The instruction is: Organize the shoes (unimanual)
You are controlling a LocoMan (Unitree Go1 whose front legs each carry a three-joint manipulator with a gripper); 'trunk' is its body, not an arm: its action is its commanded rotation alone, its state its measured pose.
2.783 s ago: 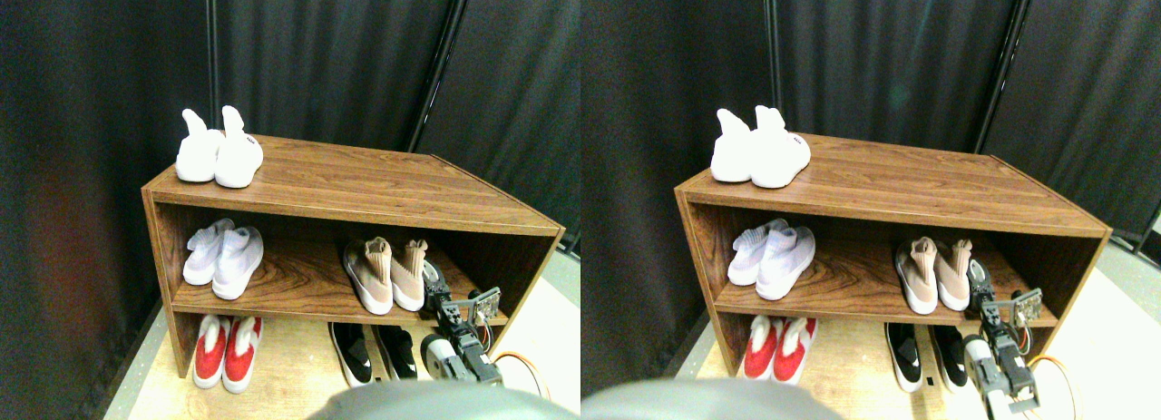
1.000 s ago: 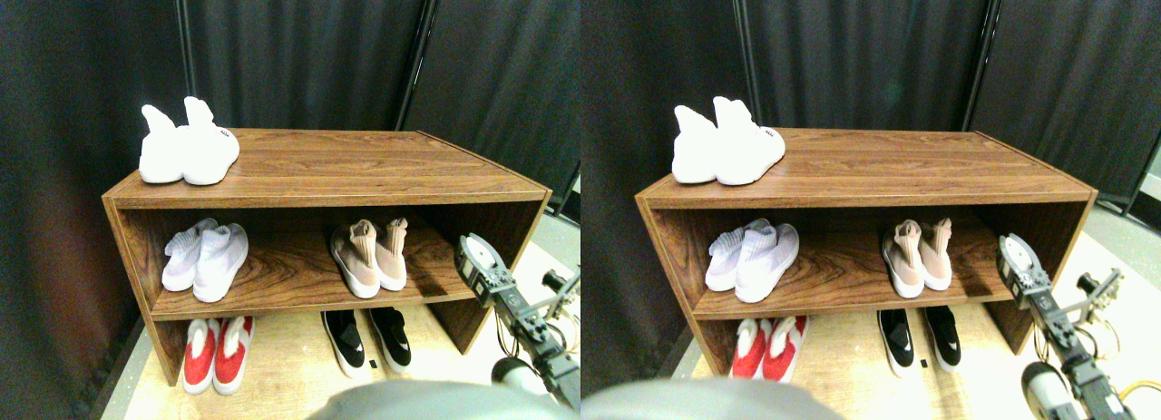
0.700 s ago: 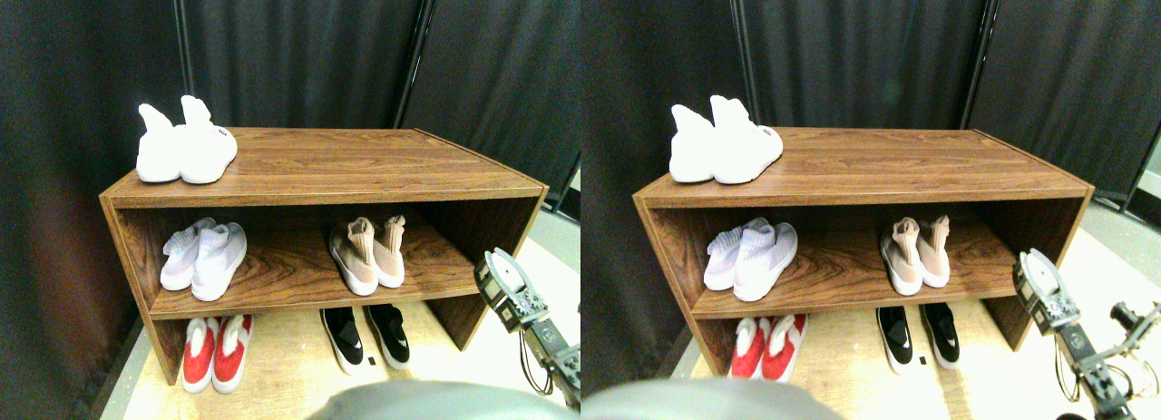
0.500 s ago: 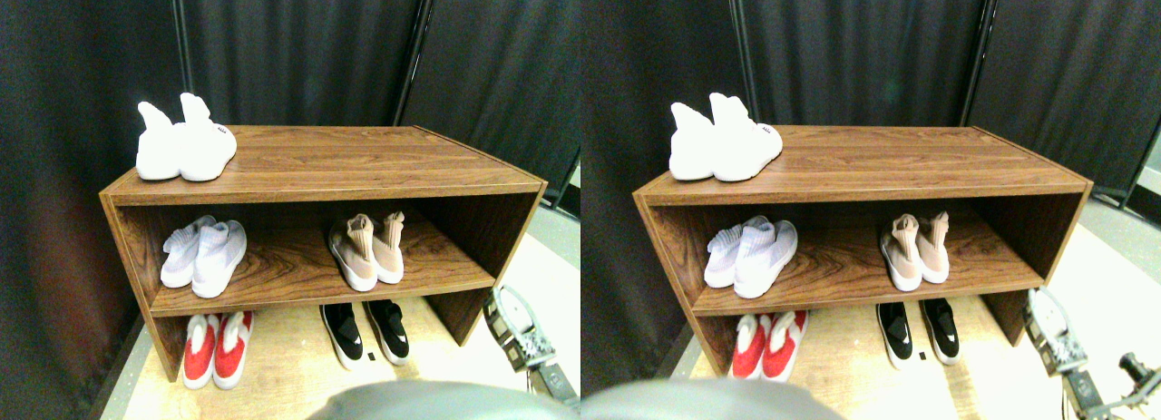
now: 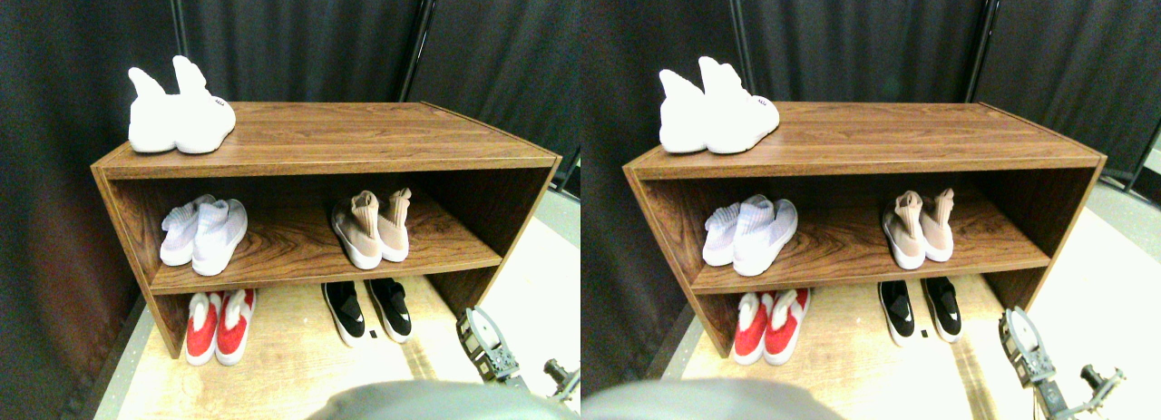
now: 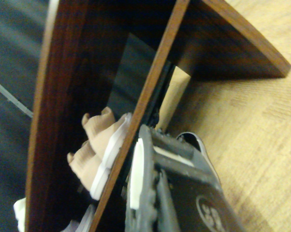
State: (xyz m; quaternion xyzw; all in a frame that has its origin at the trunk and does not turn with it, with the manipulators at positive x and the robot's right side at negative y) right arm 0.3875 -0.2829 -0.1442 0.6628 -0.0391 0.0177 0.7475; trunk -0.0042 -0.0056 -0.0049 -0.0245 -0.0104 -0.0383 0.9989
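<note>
Your tan-beige pair is sitting side by side on the middle shelf of the wooden rack, right of centre, with the black pair lying on the floor just below. Your right tool is hanging low beside the rack's right wall, well apart from both pairs; whether it is clenched or released, I cannot tell.

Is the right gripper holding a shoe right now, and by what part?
Nothing is held: the right gripper is low beside the rack, clear of the tan pair on the middle shelf.
</note>
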